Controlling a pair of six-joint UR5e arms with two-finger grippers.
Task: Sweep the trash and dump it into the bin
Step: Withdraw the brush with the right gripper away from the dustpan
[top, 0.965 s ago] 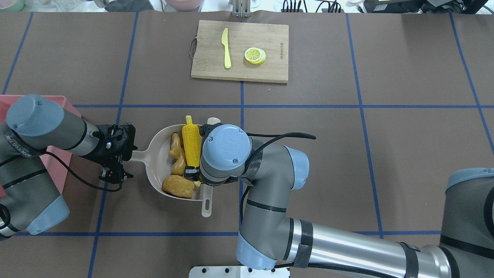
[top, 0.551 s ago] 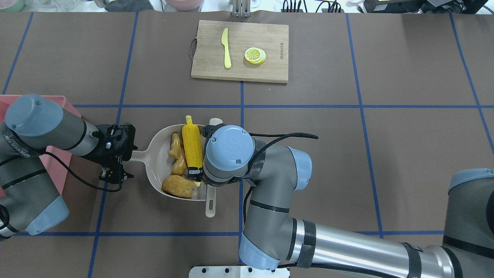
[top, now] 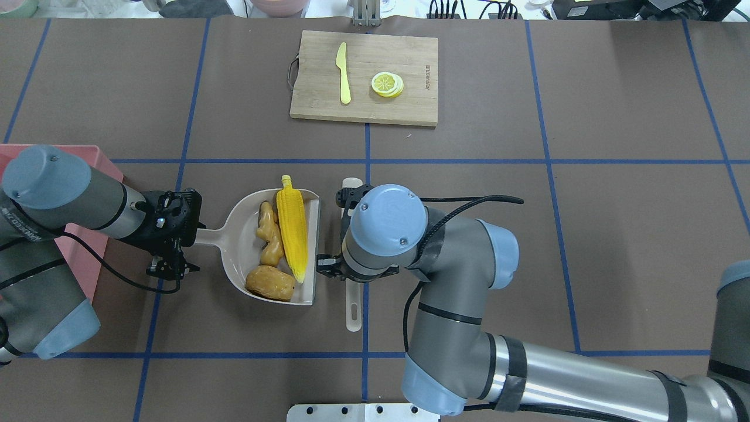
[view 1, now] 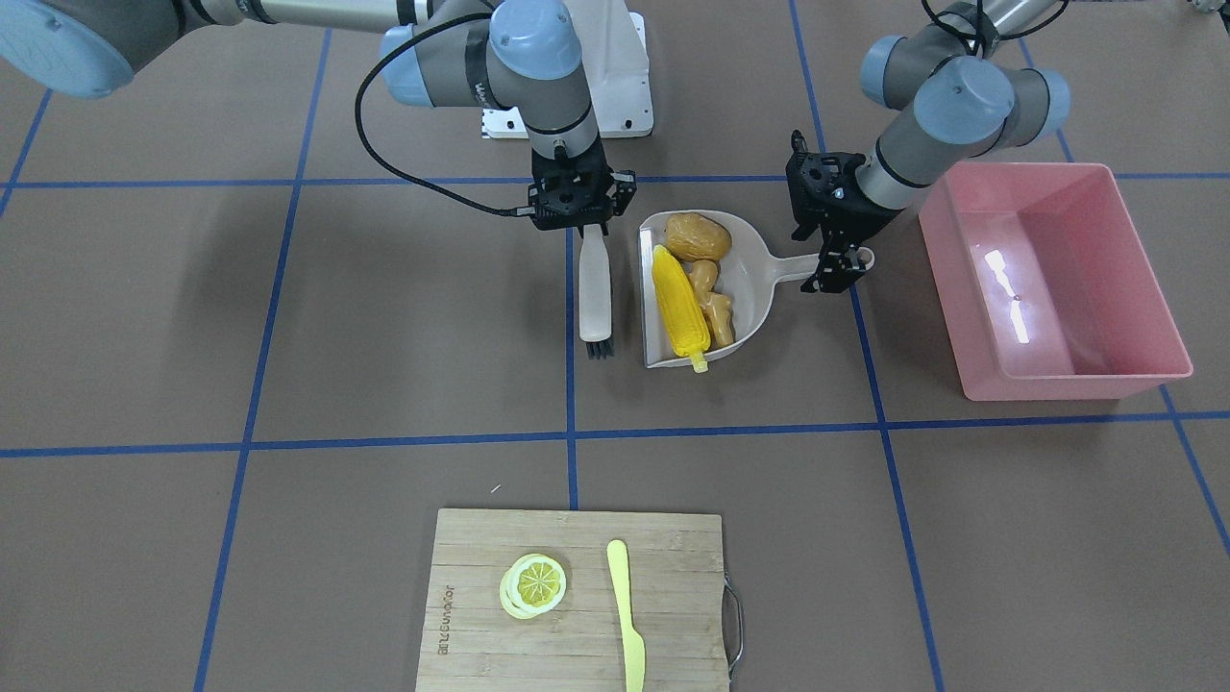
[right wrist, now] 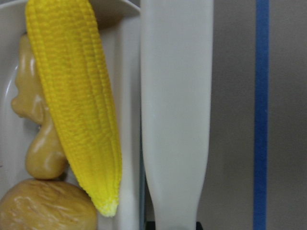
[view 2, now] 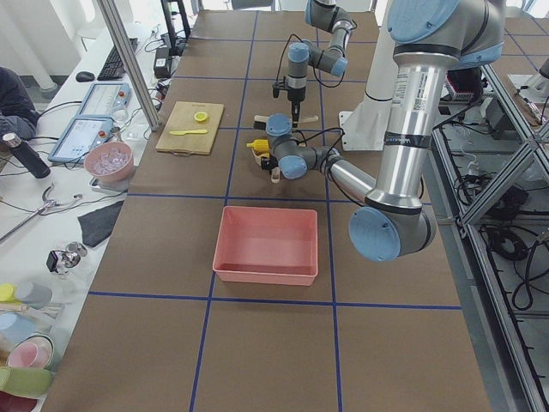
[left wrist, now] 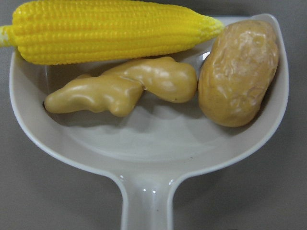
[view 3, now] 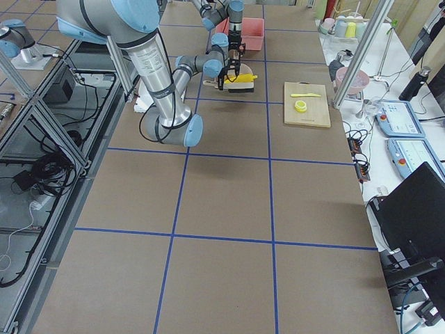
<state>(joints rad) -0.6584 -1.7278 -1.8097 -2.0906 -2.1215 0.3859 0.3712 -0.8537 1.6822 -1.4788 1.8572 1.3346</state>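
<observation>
We've got our left gripper open just above the dustpan handle, with the corn cob, ginger root and potato all lying in the pan. Our right gripper pinches the brush, which lies just beside the pan's open edge. The pink bin sits near the handle end, not touching it.

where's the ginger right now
In the front-facing view the ginger root lies in the dustpan, right of the corn cob and just below the potato.
</observation>
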